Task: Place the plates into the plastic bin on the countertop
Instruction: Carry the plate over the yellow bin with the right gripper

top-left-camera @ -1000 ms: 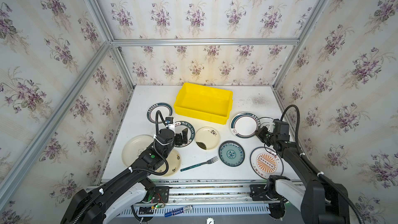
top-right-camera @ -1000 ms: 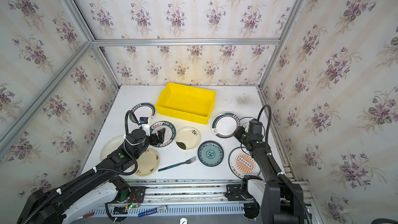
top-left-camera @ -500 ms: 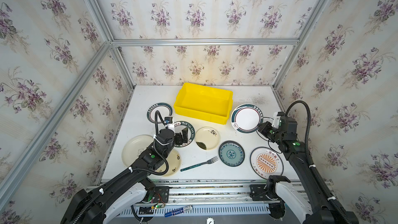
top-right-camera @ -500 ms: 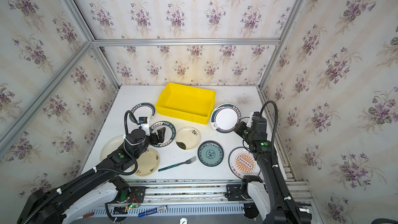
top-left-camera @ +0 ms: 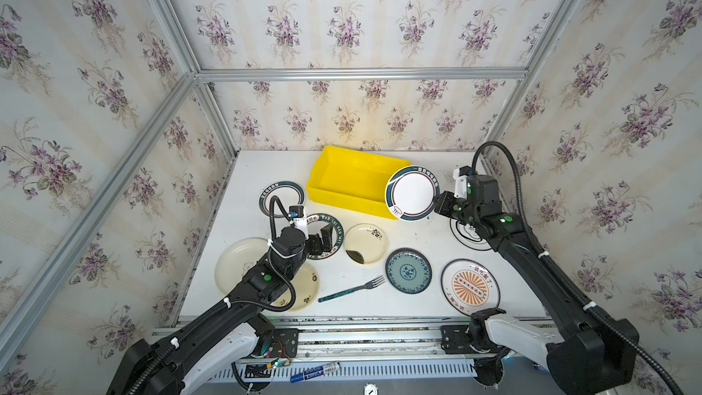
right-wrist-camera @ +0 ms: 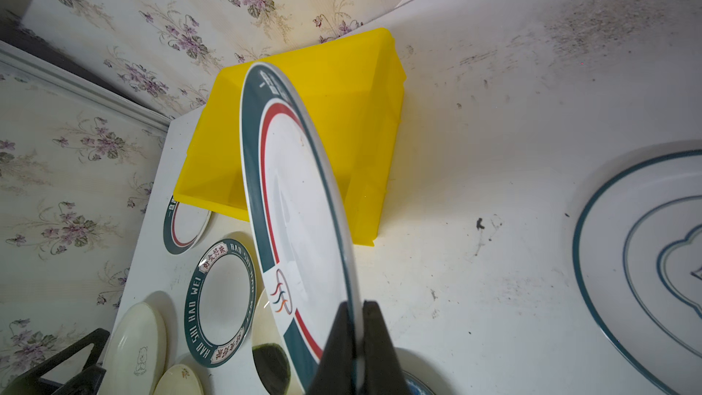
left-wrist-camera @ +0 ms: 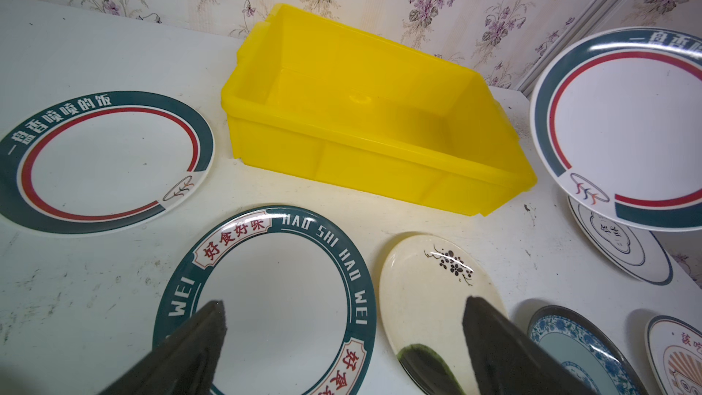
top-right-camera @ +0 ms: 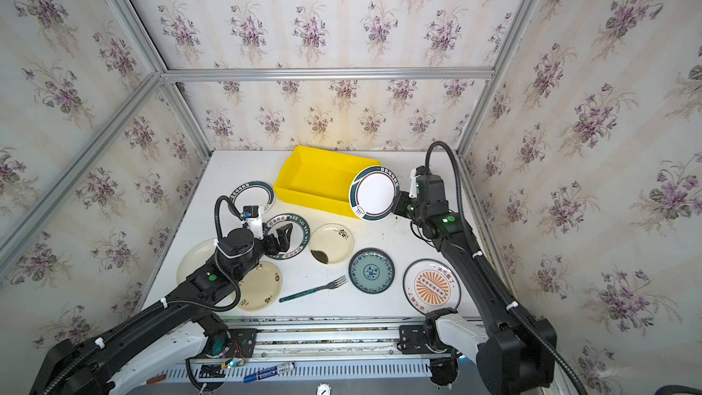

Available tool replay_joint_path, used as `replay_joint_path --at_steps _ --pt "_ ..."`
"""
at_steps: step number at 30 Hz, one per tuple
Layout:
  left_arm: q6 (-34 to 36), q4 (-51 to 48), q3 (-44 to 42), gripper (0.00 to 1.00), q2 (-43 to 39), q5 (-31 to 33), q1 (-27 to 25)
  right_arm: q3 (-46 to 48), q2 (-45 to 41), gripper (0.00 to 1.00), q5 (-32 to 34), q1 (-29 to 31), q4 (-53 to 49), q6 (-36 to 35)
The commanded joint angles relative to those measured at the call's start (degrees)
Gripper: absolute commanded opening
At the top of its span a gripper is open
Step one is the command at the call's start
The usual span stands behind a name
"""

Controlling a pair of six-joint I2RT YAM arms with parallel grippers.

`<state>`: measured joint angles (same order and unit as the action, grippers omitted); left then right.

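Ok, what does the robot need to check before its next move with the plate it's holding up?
1. The right fingers are shut on the rim of the held plate: ok.
2. Room in the yellow bin: ok, nothing lies in it.
3. The held plate is over the bin's middle: not ok, it hangs by the bin's right end.
4. The held plate is level: not ok, it is tilted.
5. The left fingers are clear of the bin: ok, they are open above the HAO SHI plate.
6. The grip is firm enough: cannot tell.
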<state>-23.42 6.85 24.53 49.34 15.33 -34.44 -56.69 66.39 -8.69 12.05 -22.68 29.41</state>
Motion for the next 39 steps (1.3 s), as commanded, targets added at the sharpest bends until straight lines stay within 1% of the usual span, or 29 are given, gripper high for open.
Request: replay_joint_path --at_steps 1,5,9,15,20,25,33,39 --pt "0.0 0.9 -0.3 1.0 -0.5 0.7 0.1 -3.6 3.5 0.0 3.1 1.1 2.3 -2.1" --pt "-0.2 0.8 -0.7 1.0 -1.2 1.5 0.1 -7.5 9.3 0.0 8.4 3.2 2.6 -2.1" --pt "0.1 0.7 -0.8 1.0 -1.4 2.4 0.1 -11.0 15.0 0.0 12.0 5.3 4.4 -2.8" --pt "0.1 0.6 -0.7 1.0 -1.4 2.6 0.1 -17.3 23.0 0.0 16.3 7.4 3.4 -3.3" --pt "0.1 0.4 -0.7 1.0 -1.5 2.6 0.0 -21.7 28.6 0.0 15.9 8.4 2.6 -3.1" --pt "0.0 0.2 -0.6 1.0 -1.5 2.8 0.0 -24.5 33.6 0.0 15.7 9.7 1.8 -1.4" --pt "0.6 0.0 -0.4 1.0 -0.7 4.0 0.1 -32.4 42.3 0.0 15.1 11.7 -3.5 -1.1" --pt "0.6 -0.1 -0.2 1.0 -0.3 3.9 0.0 -36.3 45.9 0.0 16.0 12.7 -6.0 -0.9"
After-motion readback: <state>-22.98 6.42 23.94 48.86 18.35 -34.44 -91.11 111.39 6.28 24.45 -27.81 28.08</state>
